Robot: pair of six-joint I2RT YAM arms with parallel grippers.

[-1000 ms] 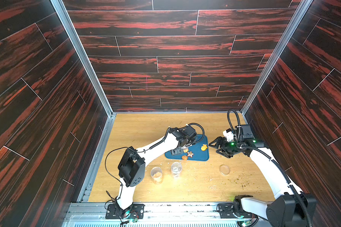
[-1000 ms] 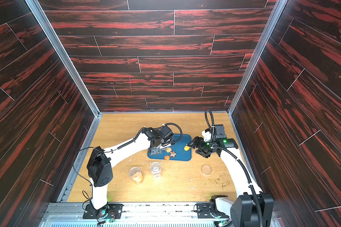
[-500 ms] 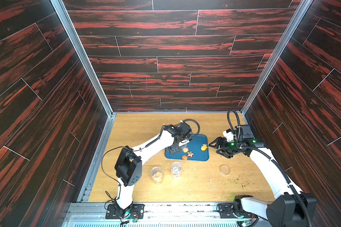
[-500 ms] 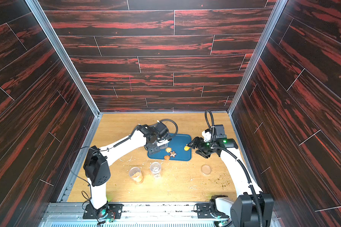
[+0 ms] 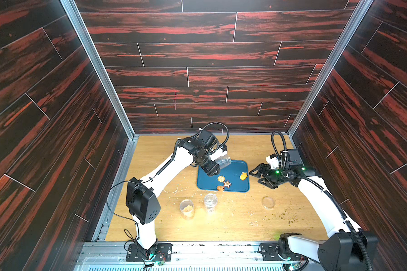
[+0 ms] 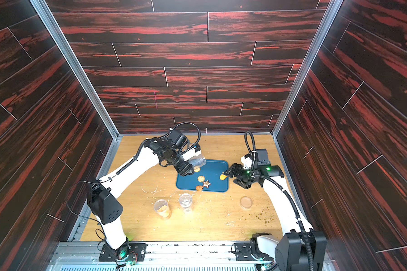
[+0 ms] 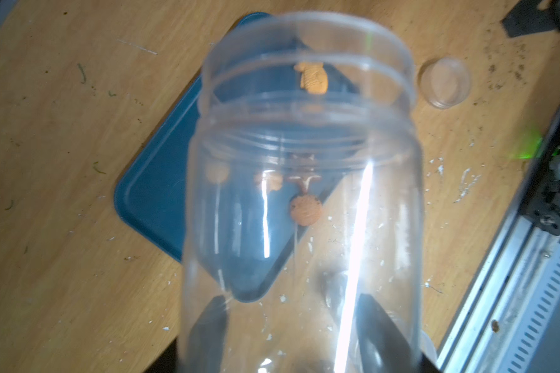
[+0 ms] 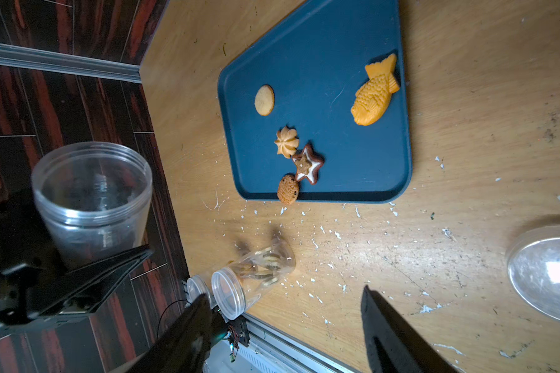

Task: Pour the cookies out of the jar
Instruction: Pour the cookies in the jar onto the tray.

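Observation:
My left gripper (image 5: 211, 168) (image 7: 291, 329) is shut on the clear jar (image 5: 222, 161) (image 6: 197, 160) (image 7: 304, 226) (image 8: 91, 193), held tilted above the far-left corner of the blue tray (image 5: 236, 167) (image 8: 337, 48). I see no cookie inside it. The cookies lie on the tray: an orange fish (image 5: 243, 176) (image 8: 374, 92), a swirl (image 8: 286, 142), a brown star (image 8: 307, 164), a chip round (image 8: 287, 190) at the near rim and a plain round (image 8: 264, 100). My right gripper (image 5: 255, 177) (image 8: 285, 294) hovers open and empty just right of the tray.
Two lidded clear jars (image 5: 186, 207) (image 5: 210, 201) stand in front of the tray; the left one holds pale pieces. A loose clear lid (image 5: 267, 202) (image 8: 550, 274) lies to the front right. Crumbs are scattered over the wooden table (image 5: 221, 225). Dark walls close in three sides.
The left arm's elbow has drawn back to the left and its wrist has turned, with the jar still over the tray's far-left corner. The right arm has not moved.

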